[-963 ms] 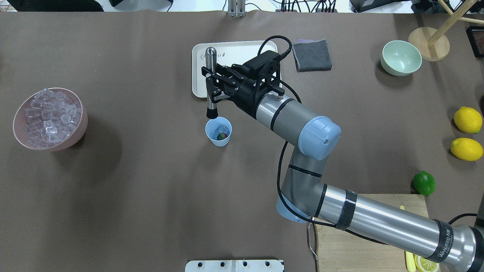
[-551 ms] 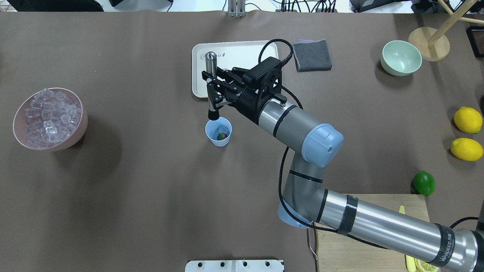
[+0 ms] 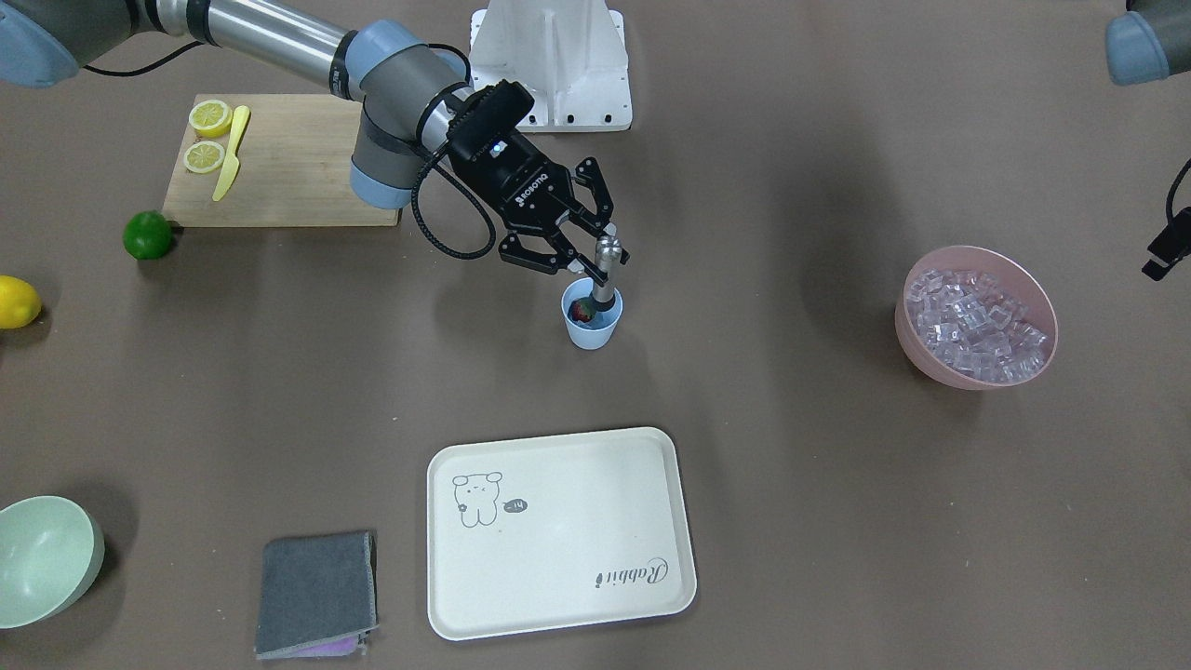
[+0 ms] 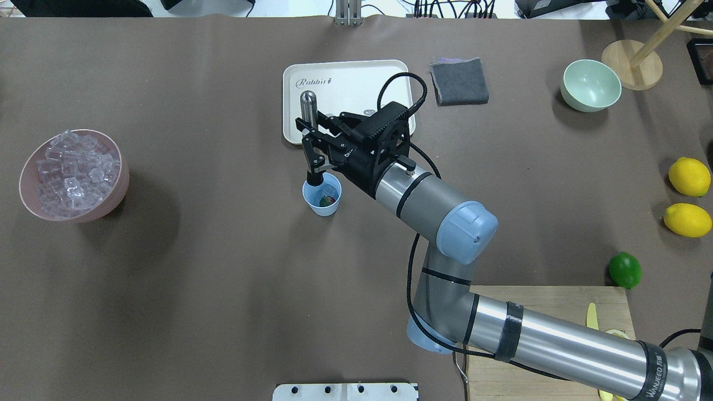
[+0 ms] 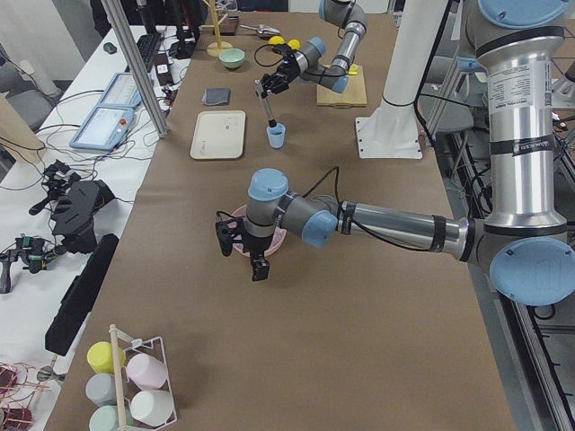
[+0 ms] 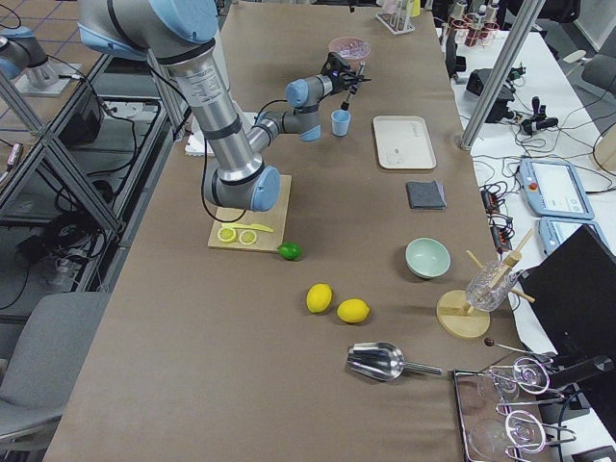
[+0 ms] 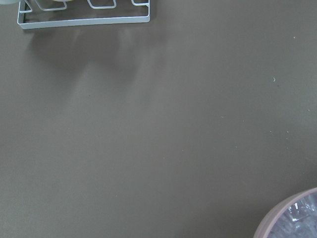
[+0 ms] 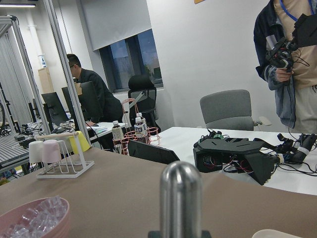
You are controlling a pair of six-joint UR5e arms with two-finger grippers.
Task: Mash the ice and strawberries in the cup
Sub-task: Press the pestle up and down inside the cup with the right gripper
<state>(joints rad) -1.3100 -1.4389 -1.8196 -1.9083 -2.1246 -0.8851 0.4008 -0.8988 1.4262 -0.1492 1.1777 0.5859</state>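
The light-blue cup (image 4: 322,201) stands mid-table, in front of the tray; it also shows in the front view (image 3: 592,328). A red strawberry (image 4: 328,200) lies inside it, and ice in the cup is hard to make out. My right gripper (image 4: 309,146) is shut on a metal muddler (image 4: 308,108), held upright with its black tip just above the cup's rim. The muddler's rounded top shows in the right wrist view (image 8: 181,198). My left gripper (image 5: 243,253) hovers by the pink bowl of ice cubes (image 4: 75,174); it is open.
A cream tray (image 4: 356,78), grey cloth (image 4: 459,82) and pale green bowl (image 4: 590,84) lie at the far side. Two lemons (image 4: 689,176), a lime (image 4: 624,269) and a cutting board (image 4: 557,303) are on the right. A wire rack (image 7: 84,15) shows in the left wrist view.
My right gripper has moved a little with the muddler; its black tip went further over the cup. The cup and bowl have not moved.
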